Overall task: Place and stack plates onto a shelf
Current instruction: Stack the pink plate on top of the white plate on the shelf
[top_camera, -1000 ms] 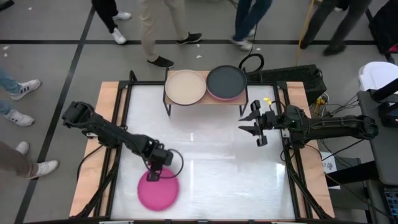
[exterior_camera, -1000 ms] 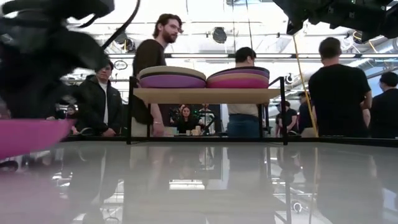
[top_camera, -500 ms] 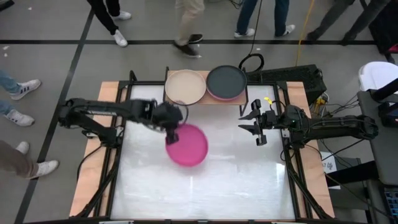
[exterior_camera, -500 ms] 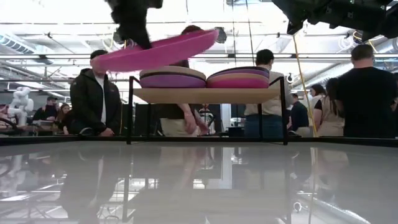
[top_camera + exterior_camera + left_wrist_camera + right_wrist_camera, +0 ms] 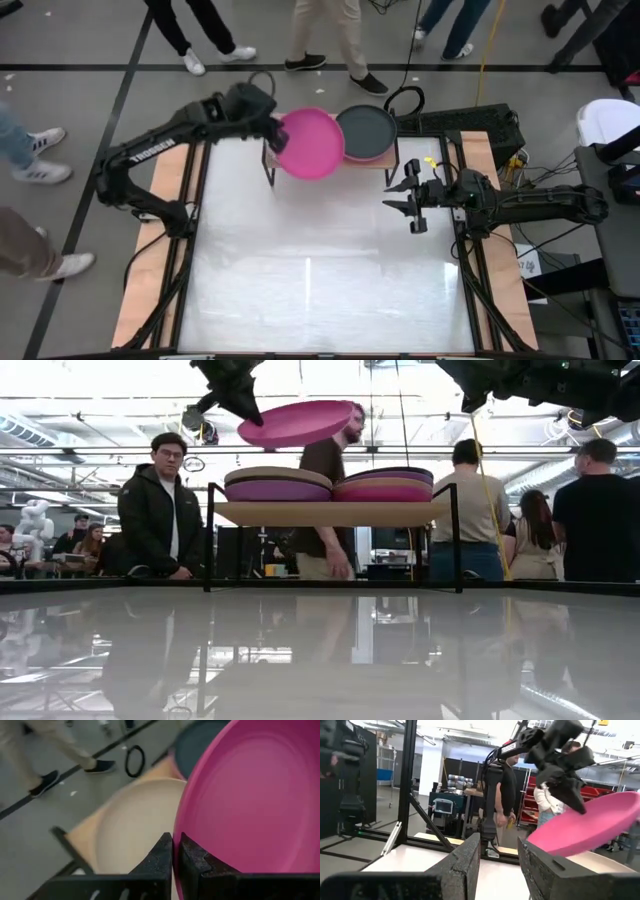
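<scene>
My left gripper [image 5: 272, 135] is shut on a magenta plate [image 5: 312, 143] and holds it in the air over the left half of the shelf [image 5: 388, 160]. In the low view the plate [image 5: 300, 422] hangs above the left stack, a cream plate [image 5: 277, 475] on a purple one. The right stack is topped by a dark grey plate [image 5: 366, 132]. The shelf's light-wood top [image 5: 330, 512] stands on thin black legs at the table's far edge. My right gripper [image 5: 408, 203] waits open above the table's right side. My left gripper pinches the magenta plate's rim [image 5: 178, 827] between its two fingers [image 5: 162, 857], on the edge toward the table's left. It comes from the left, slanting down. The plate is lifted clear and tilted, with its free edge [image 5: 355, 407] higher than the held edge.
People stand and walk just beyond the table's far edge [image 5: 165, 500]. A black frame rail [image 5: 200, 200] runs along the table's left side. The white tabletop [image 5: 320, 270] in front of the shelf is bare.
My left gripper has carried the magenta plate from the table's near left part up and toward the far edge, until it hangs above the cream plate on the shelf. The plate has gone from low over the table to tilted well above the shelf.
</scene>
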Robot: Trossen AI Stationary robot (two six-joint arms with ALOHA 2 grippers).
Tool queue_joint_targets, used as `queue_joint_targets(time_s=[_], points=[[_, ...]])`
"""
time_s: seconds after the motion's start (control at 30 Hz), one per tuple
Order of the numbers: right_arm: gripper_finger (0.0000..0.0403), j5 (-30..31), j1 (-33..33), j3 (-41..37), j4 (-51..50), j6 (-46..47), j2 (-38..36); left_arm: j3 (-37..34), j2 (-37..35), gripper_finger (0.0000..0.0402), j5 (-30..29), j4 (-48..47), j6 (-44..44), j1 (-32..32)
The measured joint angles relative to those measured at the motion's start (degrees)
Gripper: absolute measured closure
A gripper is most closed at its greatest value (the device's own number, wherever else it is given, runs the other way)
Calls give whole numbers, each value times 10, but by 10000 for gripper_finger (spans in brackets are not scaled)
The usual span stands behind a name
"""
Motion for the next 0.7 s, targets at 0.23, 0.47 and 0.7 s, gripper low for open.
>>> queue_joint_targets(time_s=[0.23,0.47,0.7], points=[[291,63,0,0,0,-27,0,0,8,392,81,26,-14,117],[291,75,0,0,0,-51,0,0,49,392,200,-2,-29,186],[291,76,0,0,1,-70,0,0,85,392,201,-67,-3,211]])
